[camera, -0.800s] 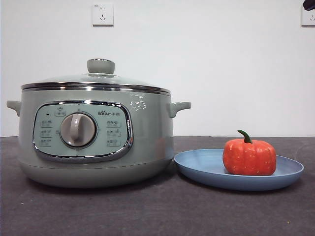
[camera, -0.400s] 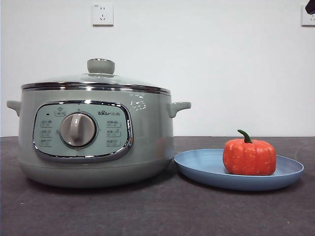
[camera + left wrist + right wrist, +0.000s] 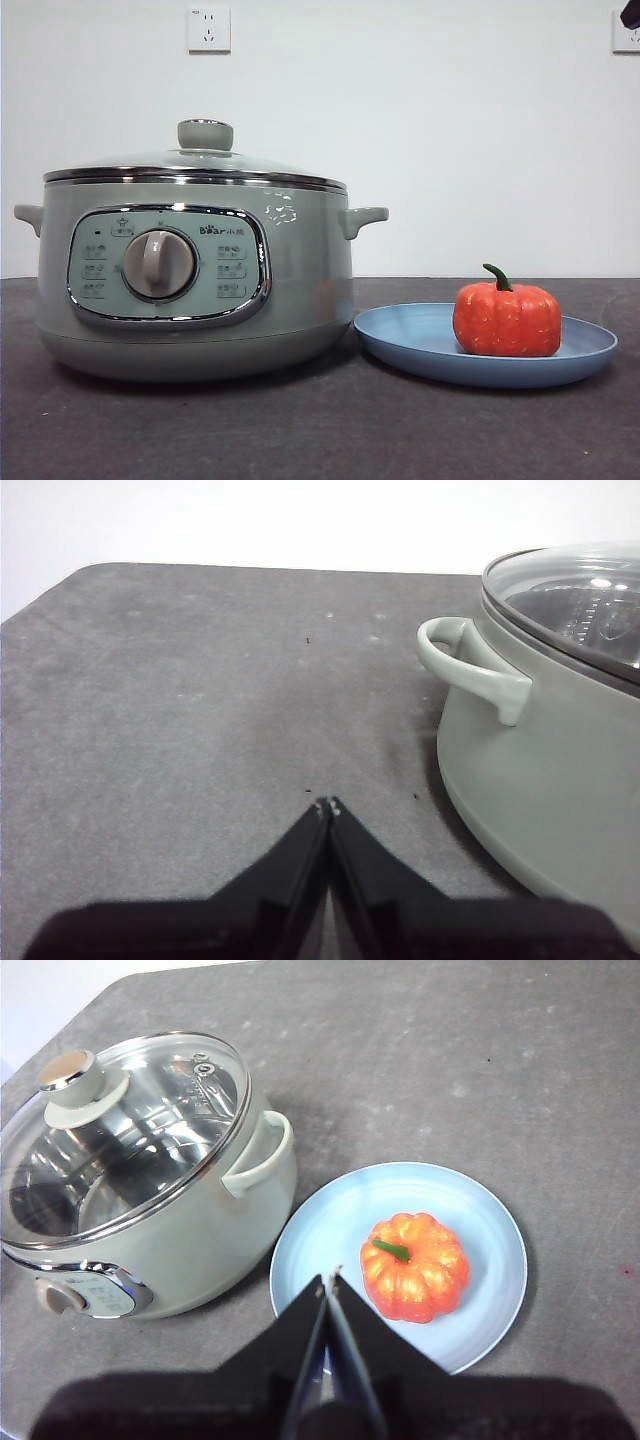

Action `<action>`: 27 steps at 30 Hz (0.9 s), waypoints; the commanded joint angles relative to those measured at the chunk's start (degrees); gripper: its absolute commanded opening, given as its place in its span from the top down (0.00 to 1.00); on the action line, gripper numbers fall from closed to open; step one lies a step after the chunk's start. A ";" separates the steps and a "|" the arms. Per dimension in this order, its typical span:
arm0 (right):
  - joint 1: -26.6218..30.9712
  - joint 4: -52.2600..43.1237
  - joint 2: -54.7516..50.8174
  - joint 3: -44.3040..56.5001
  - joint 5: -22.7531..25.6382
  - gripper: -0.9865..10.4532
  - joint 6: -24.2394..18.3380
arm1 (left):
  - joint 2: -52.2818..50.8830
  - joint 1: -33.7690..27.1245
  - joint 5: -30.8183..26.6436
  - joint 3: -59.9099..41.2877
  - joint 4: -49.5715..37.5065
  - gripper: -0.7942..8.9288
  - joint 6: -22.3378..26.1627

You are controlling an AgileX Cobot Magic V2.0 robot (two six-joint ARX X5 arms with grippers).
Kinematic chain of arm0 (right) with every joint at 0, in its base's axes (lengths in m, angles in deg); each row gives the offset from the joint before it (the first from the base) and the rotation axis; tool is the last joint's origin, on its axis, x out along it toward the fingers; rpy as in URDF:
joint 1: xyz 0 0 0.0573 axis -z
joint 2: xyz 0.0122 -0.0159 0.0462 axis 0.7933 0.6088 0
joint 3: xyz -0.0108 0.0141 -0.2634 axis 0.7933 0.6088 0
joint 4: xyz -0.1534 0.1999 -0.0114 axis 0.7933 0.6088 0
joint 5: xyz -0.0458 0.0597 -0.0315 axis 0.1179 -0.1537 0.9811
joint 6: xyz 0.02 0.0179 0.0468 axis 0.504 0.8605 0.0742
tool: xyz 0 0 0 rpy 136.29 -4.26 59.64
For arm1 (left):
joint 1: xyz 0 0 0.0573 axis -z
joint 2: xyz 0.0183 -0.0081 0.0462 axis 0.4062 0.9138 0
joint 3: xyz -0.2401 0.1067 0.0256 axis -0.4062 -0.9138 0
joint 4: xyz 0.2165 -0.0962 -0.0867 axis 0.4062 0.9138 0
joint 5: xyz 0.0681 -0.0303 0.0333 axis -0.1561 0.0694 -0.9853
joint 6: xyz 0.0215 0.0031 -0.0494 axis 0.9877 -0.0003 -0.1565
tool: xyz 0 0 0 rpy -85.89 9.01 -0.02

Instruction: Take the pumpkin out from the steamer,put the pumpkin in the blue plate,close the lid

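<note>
The sage-green steamer [image 3: 195, 285] stands on the left of the table with its glass lid [image 3: 200, 160] closed on it. The orange-red pumpkin [image 3: 506, 318] sits upright on the blue plate [image 3: 420, 345] just right of the pot. In the right wrist view the pumpkin [image 3: 416, 1265] lies on the plate [image 3: 490, 1250] beside the steamer [image 3: 190, 1230] with its lid [image 3: 120, 1130] on. My right gripper [image 3: 328, 1285] is shut and empty, high above the plate. My left gripper [image 3: 327, 806] is shut and empty above bare table, beside the steamer's handle [image 3: 470, 665].
The dark grey table mat [image 3: 320, 430] runs under everything. A white wall with two sockets [image 3: 208, 28] stands behind. A black arm tip [image 3: 631, 12] shows at the top right corner.
The black arm tip at the top right corner has hardly moved. The pot, lid, plate and pumpkin have not moved.
</note>
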 commanded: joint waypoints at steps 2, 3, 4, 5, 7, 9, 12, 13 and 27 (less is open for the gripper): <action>-0.02 -0.24 -0.09 0.35 0.15 0.91 0.52 | -0.20 -0.24 -0.17 -0.92 -0.13 0.92 0.22; -0.02 -0.24 -0.09 0.35 0.15 0.91 0.52 | -0.20 -0.24 -0.17 -0.92 -0.13 0.92 0.22; -0.02 -0.24 -0.09 0.35 0.15 0.91 0.46 | -0.20 -0.24 -0.17 -0.92 -0.13 0.92 0.22; -0.02 -0.24 -0.09 0.35 0.17 0.91 -0.35 | -0.20 -0.24 -0.17 -0.92 -0.13 0.92 0.22; -0.02 0.09 -0.11 0.35 0.28 0.91 -5.73 | -0.20 -0.24 -0.17 -0.92 -0.13 0.92 0.22; 0.00 0.20 -0.87 0.35 0.15 0.91 -9.84 | -0.20 -0.24 -0.17 -0.92 -0.13 0.92 0.24; 2.25 -0.04 -4.52 0.44 -0.11 0.91 -16.04 | -0.20 -0.24 -0.17 -0.92 -0.13 0.92 0.24; 3.63 -0.33 -5.84 0.59 -0.59 0.91 -17.77 | -0.20 -0.24 -0.20 -0.92 -0.15 0.92 0.22; 26.71 -24.13 -21.62 25.38 -13.79 0.91 -21.53 | -0.20 -0.24 -0.20 -0.92 -0.15 0.92 0.24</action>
